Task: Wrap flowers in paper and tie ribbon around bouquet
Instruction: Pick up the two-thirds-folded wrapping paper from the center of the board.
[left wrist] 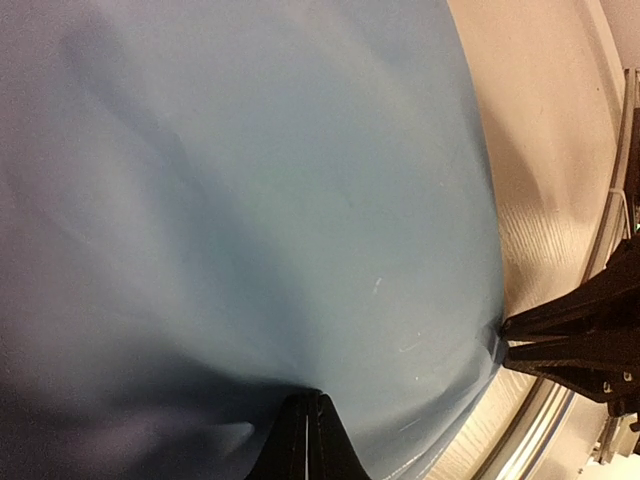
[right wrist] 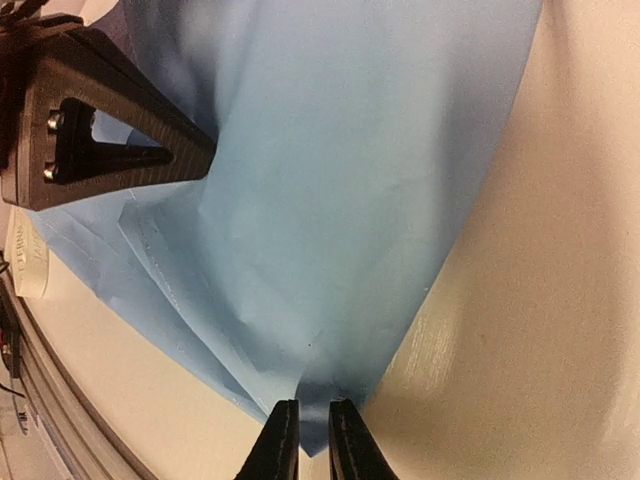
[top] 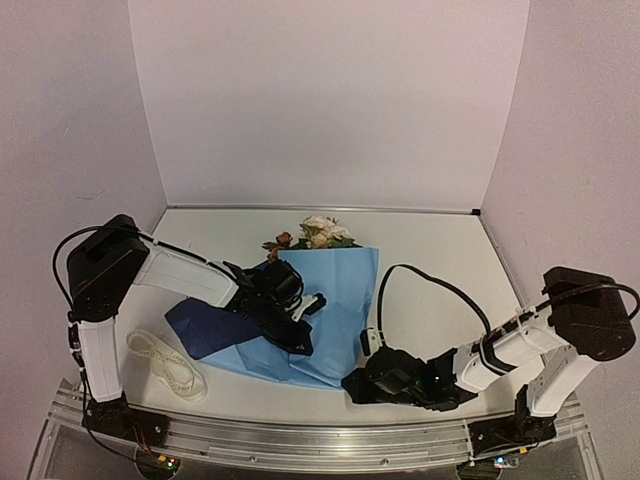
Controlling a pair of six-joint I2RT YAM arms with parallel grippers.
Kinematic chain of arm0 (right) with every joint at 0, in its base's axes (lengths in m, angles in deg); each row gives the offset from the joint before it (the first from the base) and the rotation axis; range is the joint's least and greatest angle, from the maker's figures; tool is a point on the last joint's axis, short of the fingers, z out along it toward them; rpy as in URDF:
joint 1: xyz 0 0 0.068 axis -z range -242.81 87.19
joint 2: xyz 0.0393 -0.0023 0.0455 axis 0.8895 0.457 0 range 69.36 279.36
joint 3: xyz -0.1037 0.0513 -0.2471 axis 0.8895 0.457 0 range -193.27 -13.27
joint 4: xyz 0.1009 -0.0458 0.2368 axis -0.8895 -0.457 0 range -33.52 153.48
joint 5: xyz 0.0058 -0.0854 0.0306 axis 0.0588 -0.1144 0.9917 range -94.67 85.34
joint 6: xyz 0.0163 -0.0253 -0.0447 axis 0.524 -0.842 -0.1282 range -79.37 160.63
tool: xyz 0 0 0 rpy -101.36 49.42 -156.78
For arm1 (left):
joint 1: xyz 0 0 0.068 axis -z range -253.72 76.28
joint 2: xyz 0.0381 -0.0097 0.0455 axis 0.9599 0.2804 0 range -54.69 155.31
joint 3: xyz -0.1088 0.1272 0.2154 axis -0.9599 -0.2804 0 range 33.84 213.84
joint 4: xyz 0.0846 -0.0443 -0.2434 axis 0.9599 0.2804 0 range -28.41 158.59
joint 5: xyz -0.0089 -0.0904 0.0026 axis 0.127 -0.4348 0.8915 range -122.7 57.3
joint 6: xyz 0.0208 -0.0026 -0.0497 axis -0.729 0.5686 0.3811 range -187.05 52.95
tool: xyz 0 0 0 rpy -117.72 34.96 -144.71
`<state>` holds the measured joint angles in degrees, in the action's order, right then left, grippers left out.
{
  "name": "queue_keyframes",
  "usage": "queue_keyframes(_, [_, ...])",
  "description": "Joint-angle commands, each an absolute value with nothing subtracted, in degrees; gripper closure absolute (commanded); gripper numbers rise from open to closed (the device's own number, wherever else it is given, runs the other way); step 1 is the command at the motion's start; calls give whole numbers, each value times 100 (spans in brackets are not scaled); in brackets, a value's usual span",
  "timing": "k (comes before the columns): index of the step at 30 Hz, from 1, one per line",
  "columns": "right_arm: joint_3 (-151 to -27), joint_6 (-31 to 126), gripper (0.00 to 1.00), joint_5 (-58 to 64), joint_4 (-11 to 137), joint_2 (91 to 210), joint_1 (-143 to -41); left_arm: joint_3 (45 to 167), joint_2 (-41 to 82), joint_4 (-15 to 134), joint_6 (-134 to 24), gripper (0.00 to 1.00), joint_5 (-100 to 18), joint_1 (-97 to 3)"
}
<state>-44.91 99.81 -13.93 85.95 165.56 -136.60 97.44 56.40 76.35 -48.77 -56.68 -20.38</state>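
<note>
My right gripper (right wrist: 314, 440): fingers nearly together, pinching the near corner of the paper (right wrist: 330, 180). My left gripper (left wrist: 305, 440) is pressed shut on the sheet further left. The sheet is thin, soft and light, so I expect it to crease or tear if yanked: hold edges and corners. The flowers (top: 318, 234) poke past its far edge; fragile, stems hidden. The ribbon (top: 165, 368) lies loose to the left, apart. The table (top: 430, 260) is pale and smooth, so paper probably slides. White walls on three sides.

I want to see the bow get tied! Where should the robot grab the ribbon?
Probably a loop of the ribbon, pinched from straight above: it lies limp and flat on the table near the left arm's base.
</note>
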Motion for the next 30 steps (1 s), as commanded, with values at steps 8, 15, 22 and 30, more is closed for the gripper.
queue_keyframes(8, [-5238, 8961, 86, -1765, 6672, 15942, -13677, 9435, 4259, 7668, -4059, 81, -5016, -2209])
queue_keyframes(15, [-6161, 8143, 85, -87, 5689, 15875, -13265, 8269, 2529, 7746, -2337, 69, -4297, -2261])
queue_keyframes(22, [-6781, 7758, 86, 1224, 5429, 16374, -12884, 6676, 788, 8248, -222, 68, -3730, -2238])
queue_keyframes(30, [-7038, 7323, 88, 1237, 5247, 16838, -12777, 5737, -171, 8686, 734, 52, -3323, -2183])
